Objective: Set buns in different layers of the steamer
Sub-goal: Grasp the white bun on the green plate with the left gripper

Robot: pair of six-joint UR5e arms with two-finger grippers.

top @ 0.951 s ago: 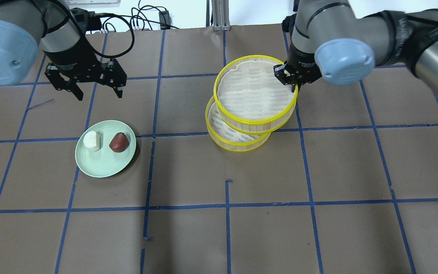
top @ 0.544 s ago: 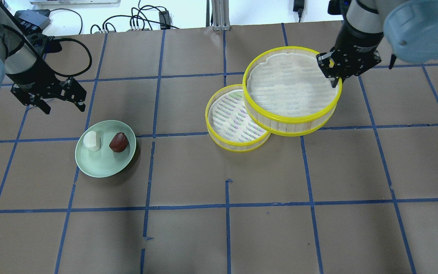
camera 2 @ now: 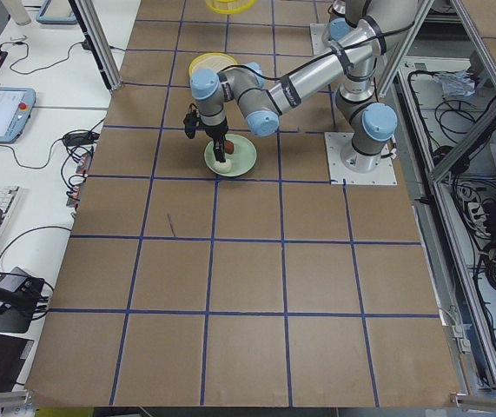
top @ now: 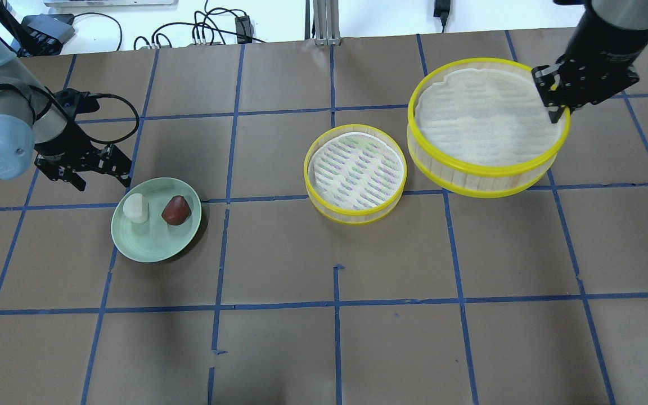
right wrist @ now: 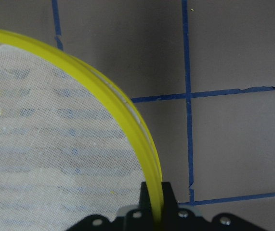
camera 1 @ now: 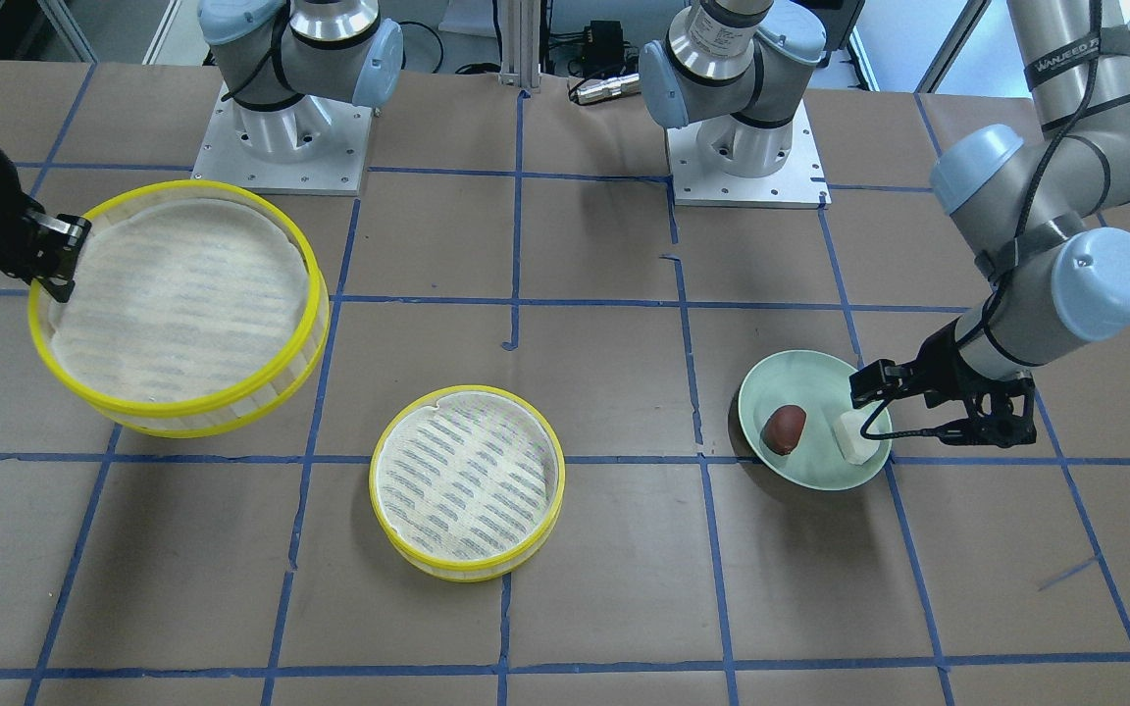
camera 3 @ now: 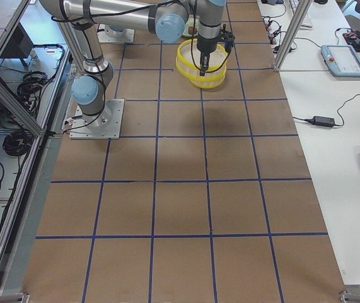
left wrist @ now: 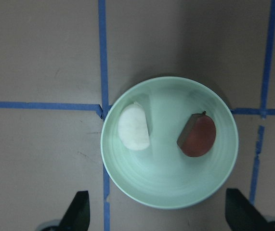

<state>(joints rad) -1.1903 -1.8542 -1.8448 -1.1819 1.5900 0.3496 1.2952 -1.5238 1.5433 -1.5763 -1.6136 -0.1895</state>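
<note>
Hovering wide open with left gripper at the far rim of the plate, well in from the left edge of the table; closest to the white bun, lying crosswise to the jaws, brown bun beside; pinching the rim of a lifted tray with right gripper, far right corner.

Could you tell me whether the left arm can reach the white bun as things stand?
Probably yes: the left gripper hangs open over the plate, nothing covers the white bun, and the reddish-brown bun lies apart.

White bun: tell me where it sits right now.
Overhead view: the white bun lies on the green plate at left, beside the reddish-brown bun, near the left gripper.
</note>
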